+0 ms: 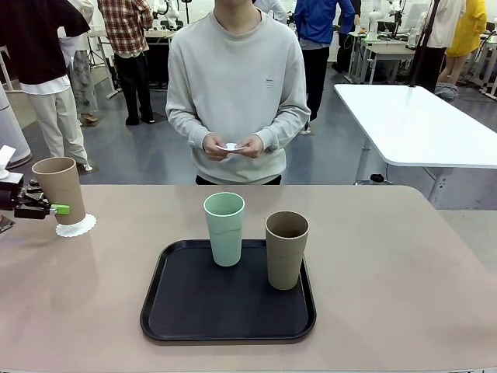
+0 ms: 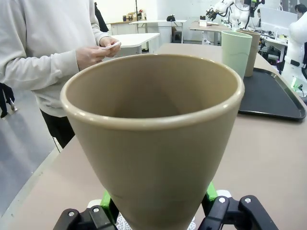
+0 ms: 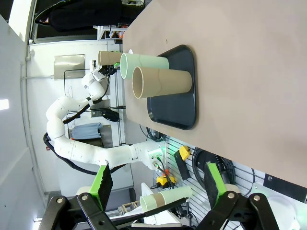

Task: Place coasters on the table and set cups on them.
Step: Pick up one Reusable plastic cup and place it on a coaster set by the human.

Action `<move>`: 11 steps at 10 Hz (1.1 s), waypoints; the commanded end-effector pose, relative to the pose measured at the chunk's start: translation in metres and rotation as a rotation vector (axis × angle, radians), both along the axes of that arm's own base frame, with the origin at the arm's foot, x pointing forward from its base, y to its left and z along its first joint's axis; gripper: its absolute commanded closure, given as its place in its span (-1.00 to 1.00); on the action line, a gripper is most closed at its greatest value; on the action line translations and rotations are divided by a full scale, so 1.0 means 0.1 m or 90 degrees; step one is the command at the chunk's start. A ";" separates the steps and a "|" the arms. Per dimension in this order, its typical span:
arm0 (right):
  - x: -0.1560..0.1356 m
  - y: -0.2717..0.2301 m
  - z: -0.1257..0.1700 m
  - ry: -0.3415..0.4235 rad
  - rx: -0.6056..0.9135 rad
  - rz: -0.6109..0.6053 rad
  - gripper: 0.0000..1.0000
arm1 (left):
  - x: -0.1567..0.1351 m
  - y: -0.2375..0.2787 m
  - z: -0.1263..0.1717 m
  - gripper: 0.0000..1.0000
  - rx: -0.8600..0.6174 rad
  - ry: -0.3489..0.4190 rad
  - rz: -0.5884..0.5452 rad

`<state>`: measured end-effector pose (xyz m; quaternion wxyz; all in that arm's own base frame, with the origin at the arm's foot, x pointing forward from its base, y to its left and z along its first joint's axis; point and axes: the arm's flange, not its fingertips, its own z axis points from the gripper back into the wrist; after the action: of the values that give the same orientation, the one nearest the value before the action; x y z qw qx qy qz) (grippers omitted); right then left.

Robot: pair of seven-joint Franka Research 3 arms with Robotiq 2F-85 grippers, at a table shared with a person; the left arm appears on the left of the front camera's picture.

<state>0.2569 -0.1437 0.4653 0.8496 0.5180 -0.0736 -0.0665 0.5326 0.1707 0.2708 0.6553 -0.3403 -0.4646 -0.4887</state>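
At the table's (image 1: 388, 256) far left, my left gripper (image 1: 51, 208) is shut on a tan cup (image 1: 58, 188) low down. The cup's base is right at a white scalloped coaster (image 1: 77, 227); contact is unclear. In the left wrist view that cup (image 2: 153, 139) stands between the green pads (image 2: 108, 200), with the coaster's edge (image 2: 223, 194) under it. A mint green cup (image 1: 224, 228) and a second tan cup (image 1: 286, 249) stand on the black tray (image 1: 194, 311). The person holds another coaster (image 1: 231, 146) in both hands. My right gripper (image 3: 158, 191) is open and empty, off the table.
A white table (image 1: 419, 124) stands at the back right. The person stands at the table's far edge, in the middle. In the right wrist view the tray (image 3: 180, 103) with both cups (image 3: 163, 81) lies sideways, and the left arm (image 3: 72, 139) shows beyond it.
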 end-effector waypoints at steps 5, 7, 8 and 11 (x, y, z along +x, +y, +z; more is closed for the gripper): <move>0.01 0.00 0.00 -0.006 0.009 0.002 -1.00 | 0.10 0.05 -0.18 -0.64 -0.030 0.008 -0.028; 0.01 0.00 0.00 -0.006 0.009 0.002 -1.00 | 0.10 0.04 -0.19 -0.64 -0.039 0.009 -0.032; 0.01 0.00 0.00 -0.006 0.009 0.002 -1.00 | 0.08 0.04 -0.20 -0.64 -0.043 0.006 -0.032; 0.01 0.00 0.00 -0.006 0.009 0.002 -1.00 | 0.07 0.02 -0.23 -0.64 -0.041 0.016 -0.037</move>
<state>0.2569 -0.1437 0.4653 0.8496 0.5180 -0.0737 -0.0665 0.5378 0.1712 0.2482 0.6443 -0.3730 -0.4609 -0.4831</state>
